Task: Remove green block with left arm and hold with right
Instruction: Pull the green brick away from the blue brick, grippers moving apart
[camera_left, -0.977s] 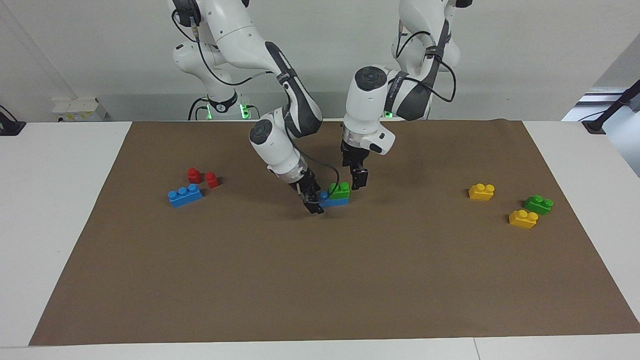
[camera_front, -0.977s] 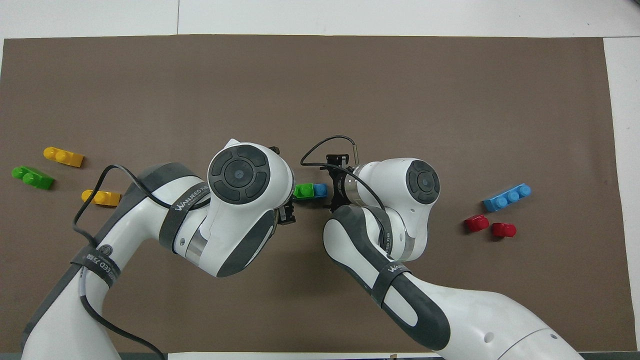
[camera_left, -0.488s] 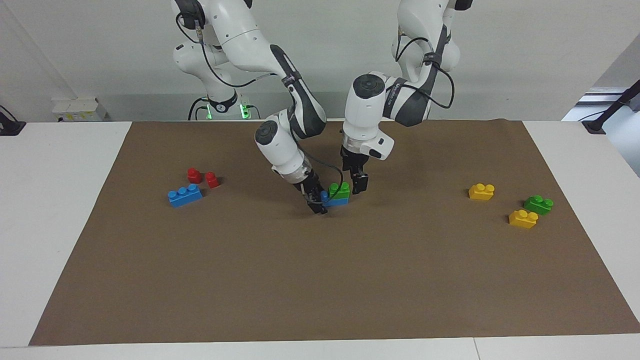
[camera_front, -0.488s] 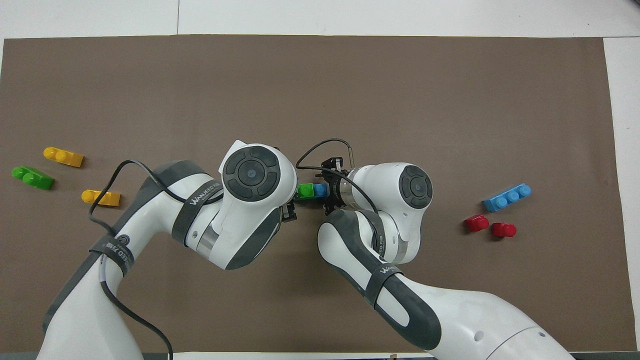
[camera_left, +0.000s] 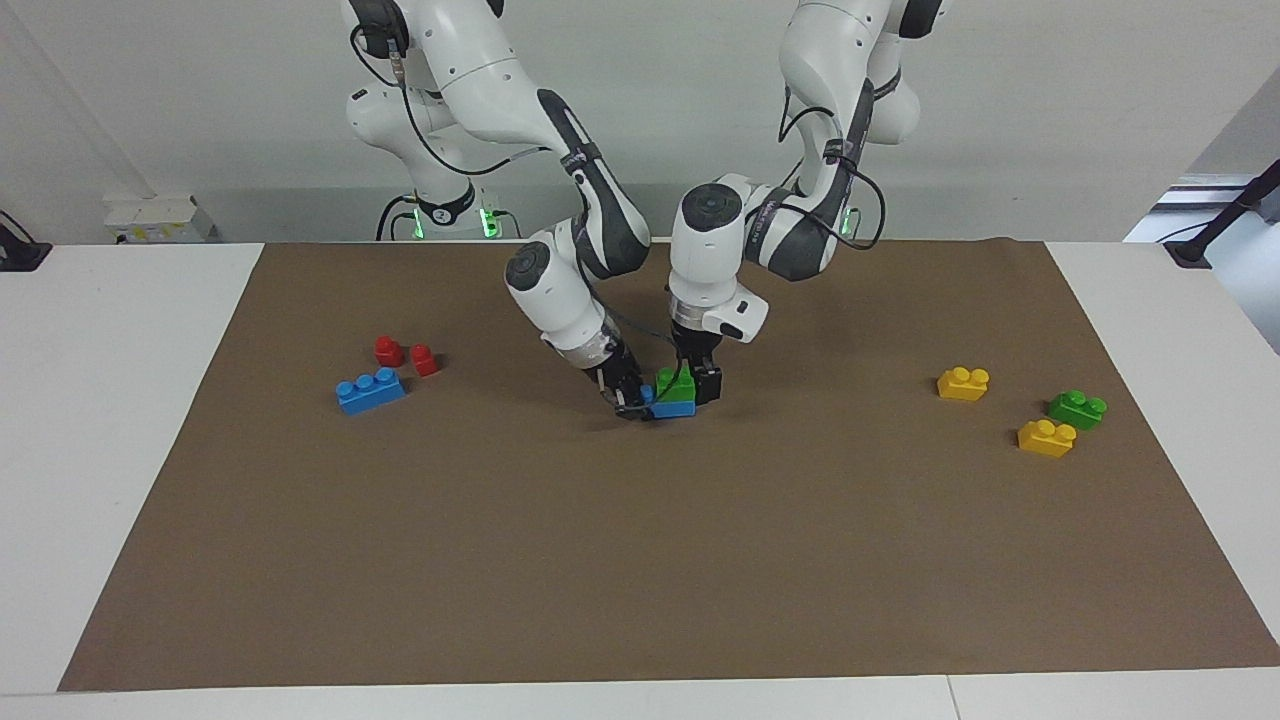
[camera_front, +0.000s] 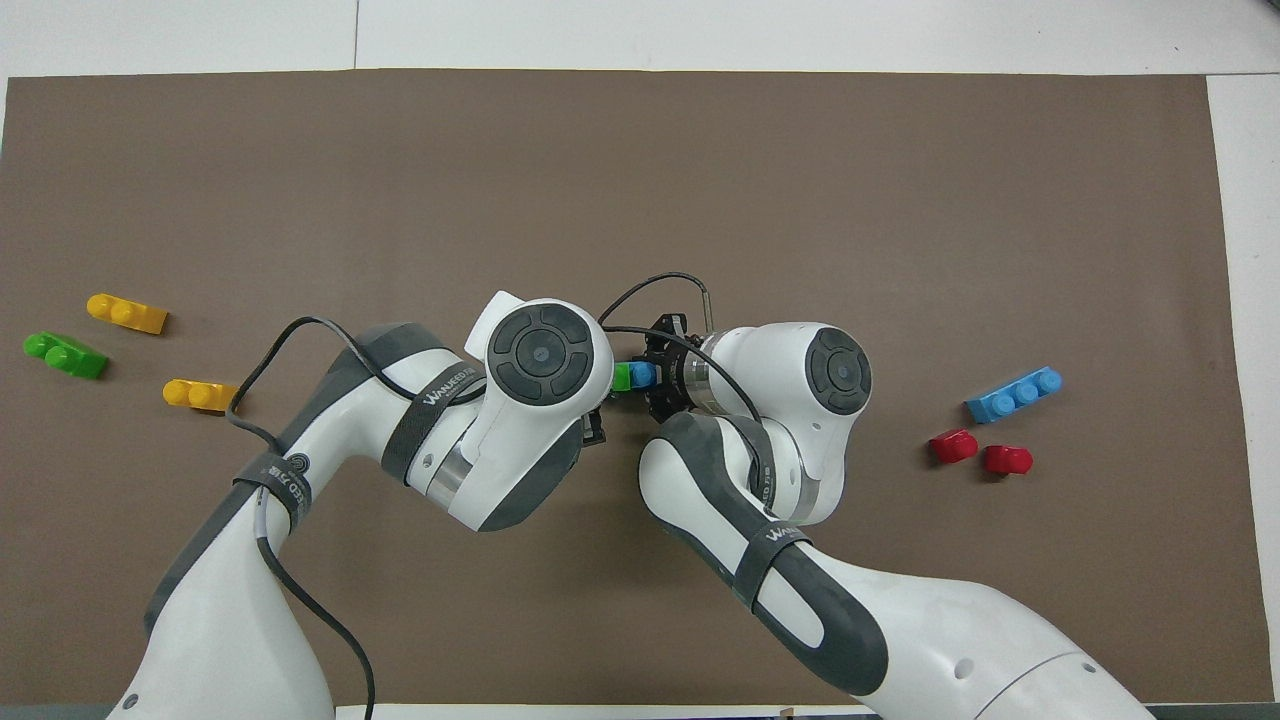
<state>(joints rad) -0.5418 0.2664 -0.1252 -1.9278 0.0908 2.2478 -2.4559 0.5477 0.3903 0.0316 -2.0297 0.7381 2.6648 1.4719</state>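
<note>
The green block (camera_left: 676, 383) sits stacked on a blue brick (camera_left: 673, 407) at the middle of the brown mat. My right gripper (camera_left: 630, 402), on the arm with the silver wrist ring, is shut on the blue brick's end toward the right arm's side. My left gripper (camera_left: 695, 383) is down at the green block, against its end toward the left arm's side. In the overhead view only a sliver of the green block (camera_front: 621, 376) and blue brick (camera_front: 641, 375) shows between the two wrists. The left gripper is hidden there under its own wrist.
Toward the left arm's end lie a second green brick (camera_left: 1077, 408) and two yellow bricks (camera_left: 963, 383) (camera_left: 1046, 437). Toward the right arm's end lie a blue three-stud brick (camera_left: 370, 390) and two small red pieces (camera_left: 388, 350) (camera_left: 424, 359).
My left gripper has moved down. The right gripper has closed on the blue brick.
</note>
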